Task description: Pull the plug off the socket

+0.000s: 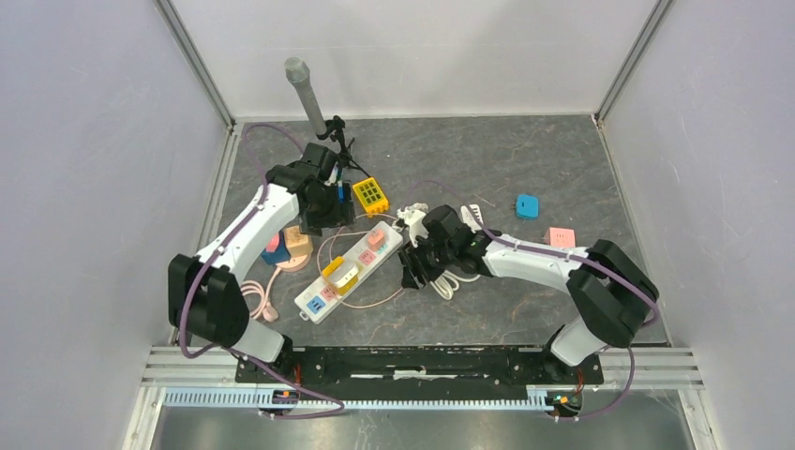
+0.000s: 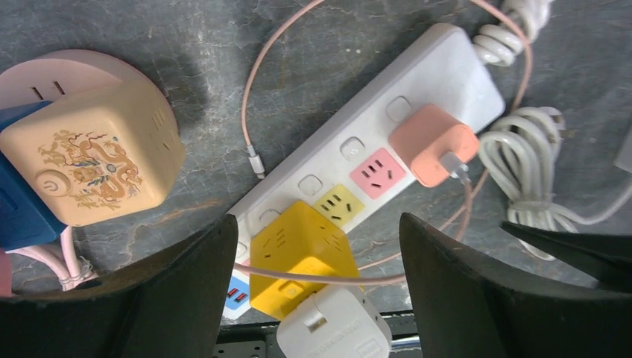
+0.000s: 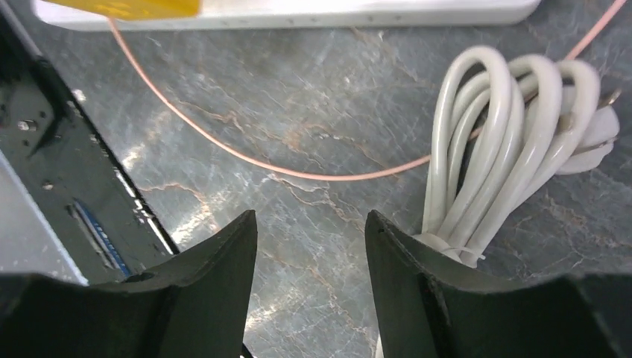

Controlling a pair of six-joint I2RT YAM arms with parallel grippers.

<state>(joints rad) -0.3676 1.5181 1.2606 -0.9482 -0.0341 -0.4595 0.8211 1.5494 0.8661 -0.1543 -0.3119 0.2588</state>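
Observation:
A white power strip [image 1: 349, 271] lies diagonally on the grey table. A salmon plug [image 2: 433, 142] with a thin pink cable [image 2: 261, 60] sits in one socket. A yellow cube adapter [image 2: 299, 253] sits in another and carries a white plug [image 2: 335, 325]. My left gripper [image 2: 319, 250] is open and empty, hovering above the strip with the yellow cube between its fingers' line of view. It shows in the top view [image 1: 328, 212] beyond the strip's far side. My right gripper [image 3: 311, 250] is open and empty, low over bare table just right of the strip [image 1: 415, 271].
A bundled white cord [image 3: 507, 134] lies against my right finger. A beige cube adapter [image 2: 89, 156] on a pink round base sits left of the strip. A yellow socket block [image 1: 370, 195], a blue adapter [image 1: 527, 206], a pink adapter [image 1: 561, 237] and a grey upright post [image 1: 305, 94] stand farther back.

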